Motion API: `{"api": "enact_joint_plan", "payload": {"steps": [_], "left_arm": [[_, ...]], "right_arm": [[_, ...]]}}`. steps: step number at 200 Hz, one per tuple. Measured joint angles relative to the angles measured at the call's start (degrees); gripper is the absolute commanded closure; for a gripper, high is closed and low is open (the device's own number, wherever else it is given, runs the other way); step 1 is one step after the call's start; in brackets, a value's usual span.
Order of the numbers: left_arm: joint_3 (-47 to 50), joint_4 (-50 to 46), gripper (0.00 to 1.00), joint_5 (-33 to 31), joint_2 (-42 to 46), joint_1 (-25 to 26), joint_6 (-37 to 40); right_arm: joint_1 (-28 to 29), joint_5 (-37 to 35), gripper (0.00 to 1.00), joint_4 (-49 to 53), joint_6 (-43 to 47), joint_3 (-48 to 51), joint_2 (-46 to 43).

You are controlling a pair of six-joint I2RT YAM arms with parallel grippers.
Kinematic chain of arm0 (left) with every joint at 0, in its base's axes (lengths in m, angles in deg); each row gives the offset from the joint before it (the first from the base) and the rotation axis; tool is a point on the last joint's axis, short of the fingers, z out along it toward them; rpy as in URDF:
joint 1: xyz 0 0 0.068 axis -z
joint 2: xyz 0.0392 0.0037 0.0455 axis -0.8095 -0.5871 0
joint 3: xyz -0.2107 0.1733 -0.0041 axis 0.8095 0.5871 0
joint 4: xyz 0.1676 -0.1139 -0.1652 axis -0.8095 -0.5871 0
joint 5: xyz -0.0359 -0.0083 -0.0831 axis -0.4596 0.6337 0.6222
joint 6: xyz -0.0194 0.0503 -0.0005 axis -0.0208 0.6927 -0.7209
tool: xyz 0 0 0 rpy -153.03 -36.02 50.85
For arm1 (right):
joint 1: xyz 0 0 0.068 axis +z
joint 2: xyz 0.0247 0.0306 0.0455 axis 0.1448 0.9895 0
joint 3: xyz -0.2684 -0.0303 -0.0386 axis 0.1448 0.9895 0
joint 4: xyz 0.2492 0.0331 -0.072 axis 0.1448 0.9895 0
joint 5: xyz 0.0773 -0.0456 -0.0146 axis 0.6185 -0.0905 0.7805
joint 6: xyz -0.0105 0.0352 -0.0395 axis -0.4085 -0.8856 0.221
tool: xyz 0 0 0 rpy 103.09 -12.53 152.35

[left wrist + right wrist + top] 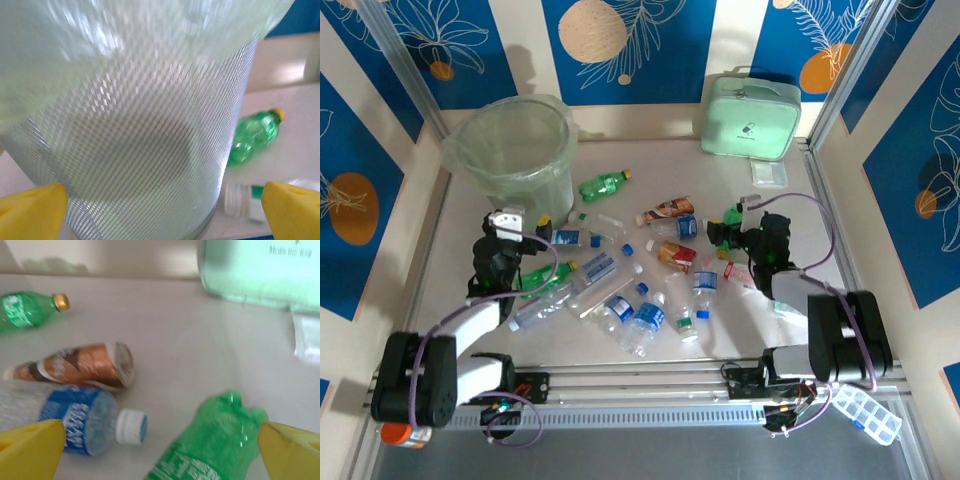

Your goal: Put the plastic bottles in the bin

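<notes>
Nearest me, an orange-capped jar (395,433) lies by the left base and a clear compartment box (867,412) by the right one. Past the rail, the bottles (640,290) lie scattered across the middle of the table (660,165), all outside the bin (515,150).

My left gripper (518,214) hangs at the left edge of the pile, yellow fingers (30,212) spread wide and holding nothing, with the bin's ribbed wall right in front of it.

My right gripper (725,228) is low at the pile's right edge, also spread wide. A green bottle (210,450) lies below its fingers, though I can't tell if they touch it. Just beyond are a blue-labelled bottle (80,422) and a brown-labelled one (85,365).

Farthest back, the bin stands at the left and a mint case (750,118) at the right.
</notes>
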Motion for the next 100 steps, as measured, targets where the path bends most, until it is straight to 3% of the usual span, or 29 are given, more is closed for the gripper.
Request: {"api": "enact_joint_plan", "payload": {"steps": [31, 61, 79, 100], "left_arm": [[1.9, -4.3, 0.01, -0.3, 13.2, 4.3, -3.6], [2.7, -16.0, 0.01, -0.2, 34.9, 10.3, -15.1], [-0.4, -27.1, 0.01, 0.0, 44.6, 14.1, -21.7], [-10.1, -44.1, 0.01, 2.0, 45.3, 16.6, -28.2]], "right_arm": [[8.7, -3.1, 0.01, 6.1, 3.0, -0.3, -15.1], [25.4, -7.3, 0.01, 11.5, 2.2, -2.6, -31.1], [36.5, -13.9, 0.01, 17.1, -1.3, -8.7, -33.9], [46.5, -21.0, 0.01, 29.1, -8.8, -20.2, -32.0]]}}
